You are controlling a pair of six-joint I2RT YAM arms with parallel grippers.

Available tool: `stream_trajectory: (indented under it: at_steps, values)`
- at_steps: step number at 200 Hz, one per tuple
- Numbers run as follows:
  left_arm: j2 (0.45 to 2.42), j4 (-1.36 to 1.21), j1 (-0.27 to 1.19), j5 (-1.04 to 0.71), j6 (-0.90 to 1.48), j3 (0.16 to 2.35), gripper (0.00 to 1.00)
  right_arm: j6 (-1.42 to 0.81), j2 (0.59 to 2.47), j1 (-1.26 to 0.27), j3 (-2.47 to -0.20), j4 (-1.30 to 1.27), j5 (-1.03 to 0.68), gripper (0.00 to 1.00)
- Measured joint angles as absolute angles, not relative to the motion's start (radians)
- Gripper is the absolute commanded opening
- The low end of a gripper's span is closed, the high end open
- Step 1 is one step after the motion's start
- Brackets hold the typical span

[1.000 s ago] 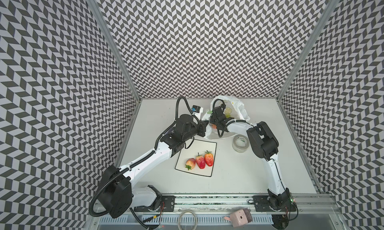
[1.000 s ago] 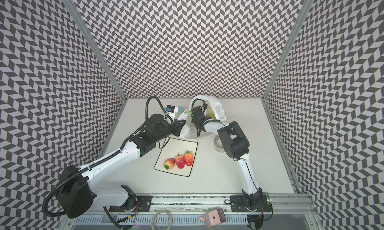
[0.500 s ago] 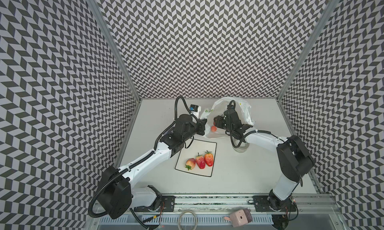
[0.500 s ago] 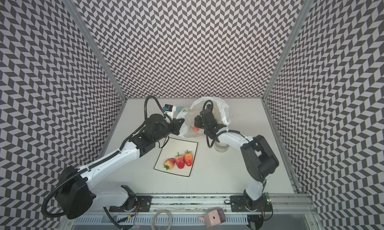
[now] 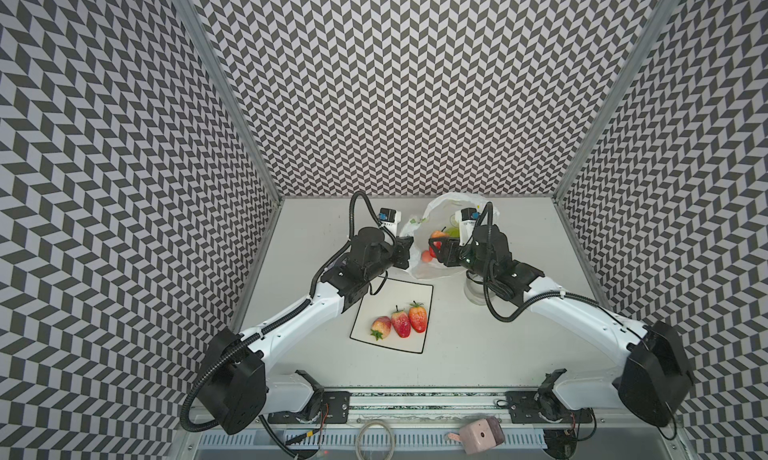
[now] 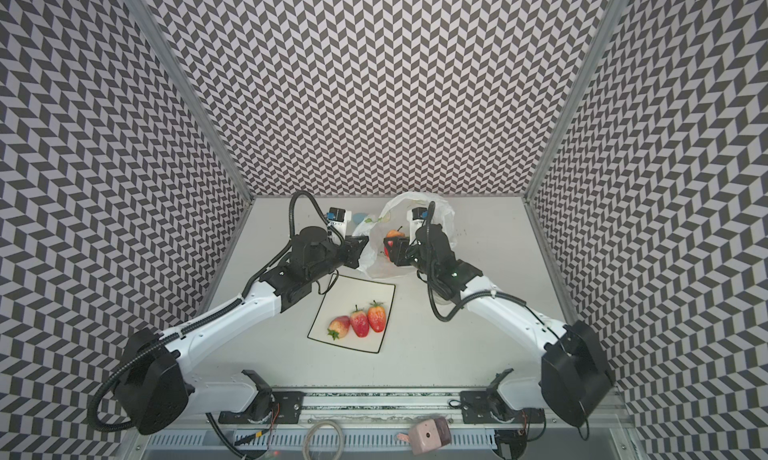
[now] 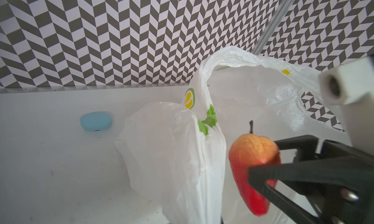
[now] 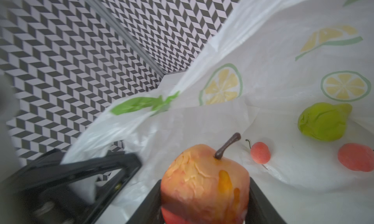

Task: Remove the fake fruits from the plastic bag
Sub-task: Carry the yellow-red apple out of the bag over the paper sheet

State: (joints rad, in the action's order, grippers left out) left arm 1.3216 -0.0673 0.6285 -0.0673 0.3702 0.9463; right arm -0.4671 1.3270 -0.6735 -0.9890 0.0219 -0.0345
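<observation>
Red-orange fruit [image 8: 204, 182] clamped in right tool [image 8: 205, 196], left tool [image 5: 408, 249] pinching bag [image 7: 172, 152]; right wrist view adds green pear [image 8: 323, 121].

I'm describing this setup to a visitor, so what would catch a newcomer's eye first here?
The right gripper clamps a red-orange stemmed fruit at the mouth of the plastic bag, whose edge the left gripper pinches. Nearer the arms' bases, three strawberries lie side by side on a white square plate.

Held fruit [image 8: 204, 184], maybe apple, bottom cropped
</observation>
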Motion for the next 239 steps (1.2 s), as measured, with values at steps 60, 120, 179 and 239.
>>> stream_trajectory:
  at_steps: [60, 120, 179, 239]
  values:
    - [1.322, -0.067, 0.616, -0.068, 0.369, 0.946, 0.0, -0.222, 1.119, -0.956, -0.85, 0.031, 0.008, 0.43]
    - [1.322, -0.067, 0.603, -0.065, 0.371, 0.946, 0.0, -0.029, 1.215, -1.124, -0.815, 0.02, 0.037, 0.43]
    - [1.317, -0.067, 0.601, -0.049, 0.381, 0.946, 0.0, -0.065, 1.504, -1.124, -0.862, -0.071, 0.125, 0.42]
    - [1.313, -0.066, 0.601, -0.046, 0.383, 0.946, 0.0, -0.117, 1.718, -1.116, -0.997, -0.165, 0.17, 0.42]
